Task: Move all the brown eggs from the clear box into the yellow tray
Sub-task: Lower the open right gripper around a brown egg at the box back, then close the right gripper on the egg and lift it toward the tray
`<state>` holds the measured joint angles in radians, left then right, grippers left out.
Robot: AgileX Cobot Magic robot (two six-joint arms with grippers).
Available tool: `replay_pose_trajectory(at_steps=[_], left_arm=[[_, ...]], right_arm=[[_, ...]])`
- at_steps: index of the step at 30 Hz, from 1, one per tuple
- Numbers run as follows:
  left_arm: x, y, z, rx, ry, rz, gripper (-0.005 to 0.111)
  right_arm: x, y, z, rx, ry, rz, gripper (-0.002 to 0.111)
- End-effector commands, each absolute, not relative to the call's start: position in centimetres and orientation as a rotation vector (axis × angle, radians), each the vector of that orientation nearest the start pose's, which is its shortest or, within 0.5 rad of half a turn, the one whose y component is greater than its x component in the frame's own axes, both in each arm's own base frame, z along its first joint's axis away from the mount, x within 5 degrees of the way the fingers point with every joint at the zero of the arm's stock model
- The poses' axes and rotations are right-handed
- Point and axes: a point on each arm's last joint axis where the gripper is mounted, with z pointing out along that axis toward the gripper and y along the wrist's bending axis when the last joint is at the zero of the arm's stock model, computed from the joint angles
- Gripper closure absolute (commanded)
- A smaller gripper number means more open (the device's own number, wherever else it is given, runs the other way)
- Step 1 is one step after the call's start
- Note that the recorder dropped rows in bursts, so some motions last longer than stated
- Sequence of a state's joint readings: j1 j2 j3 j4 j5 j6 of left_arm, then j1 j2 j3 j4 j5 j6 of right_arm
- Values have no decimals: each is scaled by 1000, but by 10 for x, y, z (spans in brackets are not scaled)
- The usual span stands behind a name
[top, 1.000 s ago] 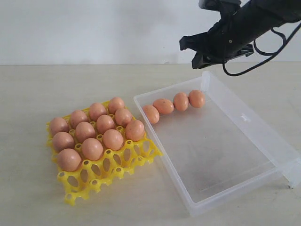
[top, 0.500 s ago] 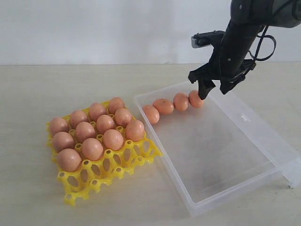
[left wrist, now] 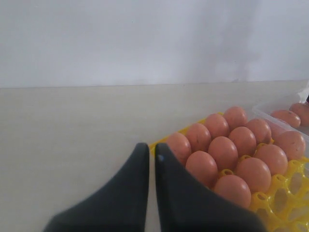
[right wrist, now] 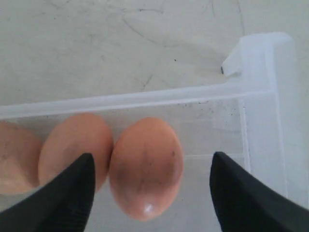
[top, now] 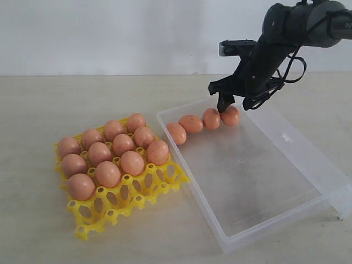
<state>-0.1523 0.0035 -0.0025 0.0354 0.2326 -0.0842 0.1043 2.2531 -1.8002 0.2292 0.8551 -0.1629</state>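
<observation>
Table (top: 55,99): pale, bare apart from the box and the tray, which sit side by side and touch at one corner.

Clear box (top: 247,181): open, on the right of the exterior view. Most of its floor is bare. Four brown eggs (top: 191,124) lie in a line along the far wall, each touching its neighbour.

Yellow tray (top: 110,212): left of the box. Twelve eggs (top: 123,144) are seated, filling the three rear rows. The front row of cups is open; I count four free cups, though the openwork makes that hard to be sure of.

Progress, as a judgement: about three quarters done. Twelve moved, four left, and the free cups look enough to take them.

Right gripper (top: 232,104): lowered over the far right end of the line in the box. Its fingers stand wide apart on either side of the end egg (right wrist: 145,166); one finger sits near the seam between that egg and its neighbour. Nothing is clamped, and I cannot tell whether either finger touches the shell. Judged step: about to close on this egg for the next transfer.

Left gripper (left wrist: 154,159): fingers together with only a thin slit between them, holding nothing, above the table beside the tray. It is not visible in the exterior view.
</observation>
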Motion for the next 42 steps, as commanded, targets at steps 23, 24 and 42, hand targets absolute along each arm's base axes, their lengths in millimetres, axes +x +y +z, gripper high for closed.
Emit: replay_pose_trajectory(at_steps=[23, 24, 42], left_arm=[[55, -8, 193, 78, 1709, -144, 103], [55, -8, 193, 78, 1709, -144, 103], [55, -8, 193, 78, 1709, -144, 103]], right_arm=[[470, 66, 135, -195, 2939, 323, 108], [469, 66, 138, -195, 2941, 325, 108], [339, 114, 284, -208, 2287, 360, 108]])
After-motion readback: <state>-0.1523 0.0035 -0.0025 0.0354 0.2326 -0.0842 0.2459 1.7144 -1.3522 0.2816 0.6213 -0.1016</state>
